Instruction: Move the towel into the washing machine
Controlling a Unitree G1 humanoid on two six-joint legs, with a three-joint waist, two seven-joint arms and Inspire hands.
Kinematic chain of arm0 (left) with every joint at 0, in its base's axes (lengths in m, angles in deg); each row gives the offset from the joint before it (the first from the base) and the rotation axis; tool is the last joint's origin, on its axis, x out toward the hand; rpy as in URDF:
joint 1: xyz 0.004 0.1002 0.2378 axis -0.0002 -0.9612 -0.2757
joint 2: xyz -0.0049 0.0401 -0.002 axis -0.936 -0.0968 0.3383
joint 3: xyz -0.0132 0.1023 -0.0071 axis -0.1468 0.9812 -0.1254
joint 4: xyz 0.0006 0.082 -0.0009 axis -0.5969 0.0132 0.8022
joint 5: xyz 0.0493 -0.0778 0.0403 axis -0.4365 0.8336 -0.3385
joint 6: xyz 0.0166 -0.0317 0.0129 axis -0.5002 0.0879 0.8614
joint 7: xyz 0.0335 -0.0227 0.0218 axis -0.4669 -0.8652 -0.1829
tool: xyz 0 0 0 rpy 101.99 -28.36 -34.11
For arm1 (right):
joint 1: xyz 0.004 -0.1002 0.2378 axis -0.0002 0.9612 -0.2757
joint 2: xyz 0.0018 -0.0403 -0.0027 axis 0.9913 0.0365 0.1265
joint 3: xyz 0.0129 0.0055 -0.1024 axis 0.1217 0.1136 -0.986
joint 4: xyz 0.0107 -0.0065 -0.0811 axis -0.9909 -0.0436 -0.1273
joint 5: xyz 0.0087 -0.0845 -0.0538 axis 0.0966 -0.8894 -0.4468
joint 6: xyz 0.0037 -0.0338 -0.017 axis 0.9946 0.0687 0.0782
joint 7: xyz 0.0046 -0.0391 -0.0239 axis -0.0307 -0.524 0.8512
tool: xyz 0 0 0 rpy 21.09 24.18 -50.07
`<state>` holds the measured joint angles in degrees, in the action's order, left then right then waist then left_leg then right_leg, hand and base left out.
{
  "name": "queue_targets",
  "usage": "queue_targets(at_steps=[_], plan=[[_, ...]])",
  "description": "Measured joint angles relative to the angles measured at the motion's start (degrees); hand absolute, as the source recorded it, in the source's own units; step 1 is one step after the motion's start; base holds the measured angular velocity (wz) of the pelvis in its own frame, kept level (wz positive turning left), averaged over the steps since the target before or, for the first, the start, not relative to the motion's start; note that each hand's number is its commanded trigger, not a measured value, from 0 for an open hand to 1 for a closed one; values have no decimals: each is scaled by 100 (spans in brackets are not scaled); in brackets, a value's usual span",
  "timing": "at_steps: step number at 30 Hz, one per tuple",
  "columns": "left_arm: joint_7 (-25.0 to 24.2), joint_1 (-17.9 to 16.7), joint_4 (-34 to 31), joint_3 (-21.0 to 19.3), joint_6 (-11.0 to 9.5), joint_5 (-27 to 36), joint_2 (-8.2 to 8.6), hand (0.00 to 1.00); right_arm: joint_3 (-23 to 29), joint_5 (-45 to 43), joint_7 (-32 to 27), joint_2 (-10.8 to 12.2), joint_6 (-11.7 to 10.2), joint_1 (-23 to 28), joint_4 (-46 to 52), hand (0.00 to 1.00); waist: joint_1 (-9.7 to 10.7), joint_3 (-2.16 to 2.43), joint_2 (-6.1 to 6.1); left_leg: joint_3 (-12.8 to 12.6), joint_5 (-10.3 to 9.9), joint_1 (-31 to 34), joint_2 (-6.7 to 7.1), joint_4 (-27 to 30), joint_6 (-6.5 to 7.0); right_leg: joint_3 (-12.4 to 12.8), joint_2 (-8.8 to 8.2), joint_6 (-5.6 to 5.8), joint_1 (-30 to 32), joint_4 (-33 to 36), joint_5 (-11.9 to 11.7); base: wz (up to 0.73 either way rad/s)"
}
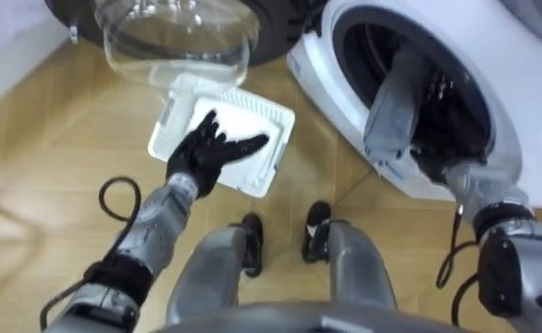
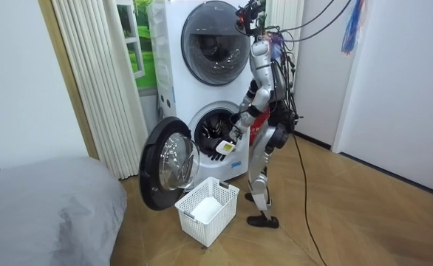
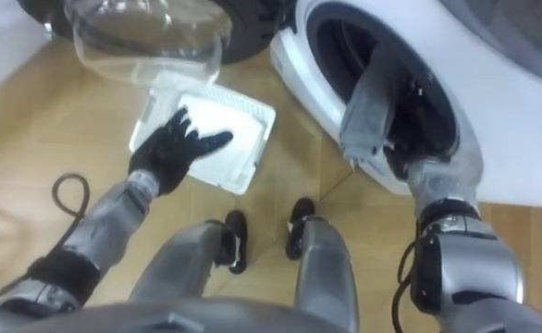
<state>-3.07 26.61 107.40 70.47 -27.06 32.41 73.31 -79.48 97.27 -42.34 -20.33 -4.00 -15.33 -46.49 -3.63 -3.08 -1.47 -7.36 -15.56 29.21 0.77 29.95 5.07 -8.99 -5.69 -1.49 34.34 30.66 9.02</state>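
A grey towel (image 1: pixel 396 102) hangs in the round opening of the lower washing machine (image 1: pixel 331 88), its lower end lying over the white rim. My right hand (image 1: pixel 440 155) reaches into the dark drum just beside the towel, where its fingers are lost in the dark. Held above the white basket (image 1: pixel 273 168), my left hand (image 1: pixel 206 153) is open with fingers spread and carries nothing. In the room view I stand upright close to the machine (image 2: pixel 178 100), with my right hand in the drum.
The machine's door (image 1: pixel 178 37) stands swung open to my left, its glass bowl over the basket's far end. The basket (image 2: pixel 202 222) sits on the wooden floor just ahead of my feet with nothing in it. A second machine is stacked above.
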Motion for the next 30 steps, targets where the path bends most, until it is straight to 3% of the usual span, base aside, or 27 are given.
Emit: queue_targets(at_steps=[4, 9, 10, 12, 15, 19, 22, 24, 30], plan=[[-5, -84, 454, -151, -1, -640, 22, 0, 1, -63, 376, 150, -116, 448, 66, 0, 3, 15, 59, 28, 11, -386, -15, -225, -17, -61, 92, 30, -398, -261, 7, 1], [14, -646, 824, -748, -105, -1246, -5, 0, 5, -453, 1034, 279, -257, 1267, 16, 0, 20, 125, 223, 107, 16, -1120, -13, -689, -27, -232, 133, 68, -1166, -719, 24, 4], [22, -712, 880, -805, -125, -1288, -26, 0, 7, -482, 1093, 296, -258, 1349, 5, 0, 32, 130, 225, 108, 19, -1213, -13, -746, -31, -233, 142, 73, -1252, -760, 22, -3], [60, -1032, 1041, -1061, -189, -1600, -106, 0, 5, -698, 1337, 350, -256, 1781, 31, 0, 37, 197, 228, 121, 27, -1565, -18, -1008, -44, -220, 195, 113, -1598, -988, 7, 0], [160, -1471, 1140, -1440, -211, -2029, -114, 0, 12, -1262, 1541, 361, -261, 2256, -78, 0, 43, 251, 223, 148, 41, -2006, -22, -1292, -61, -270, 239, 136, -2026, -1223, -4, 0], [323, -1936, 1254, -1669, -261, -2125, -154, 0, -8, -1840, 1758, 398, -262, 2772, -232, 0, 103, 298, 144, 149, 56, -2432, -44, -1538, -86, -275, 299, 146, -2424, -1407, 2, 0], [512, -2131, 1478, -1711, -261, -2373, -171, 0, -177, -2787, 1810, 408, -264, 3032, -414, 0, 227, 315, 102, 143, 59, -2755, -71, -1711, -96, -279, 354, 158, -2772, -1613, -5, 0], [589, -2163, 1611, -1715, -261, -2570, -170, 0, -270, -3619, 1824, 429, -257, 3176, -413, 0, 239, 301, 101, 132, 63, -2890, -85, -1817, -110, -268, 380, 160, -2891, -1647, -7, -2], [659, -2177, 1781, -1933, -253, -3109, -173, 0, -283, -5264, 1831, 431, -220, 3134, -677, 0, 317, 289, 148, 103, 68, -3206, -111, -1947, -136, -192, 459, 171, -3189, -1808, -19, -3]])
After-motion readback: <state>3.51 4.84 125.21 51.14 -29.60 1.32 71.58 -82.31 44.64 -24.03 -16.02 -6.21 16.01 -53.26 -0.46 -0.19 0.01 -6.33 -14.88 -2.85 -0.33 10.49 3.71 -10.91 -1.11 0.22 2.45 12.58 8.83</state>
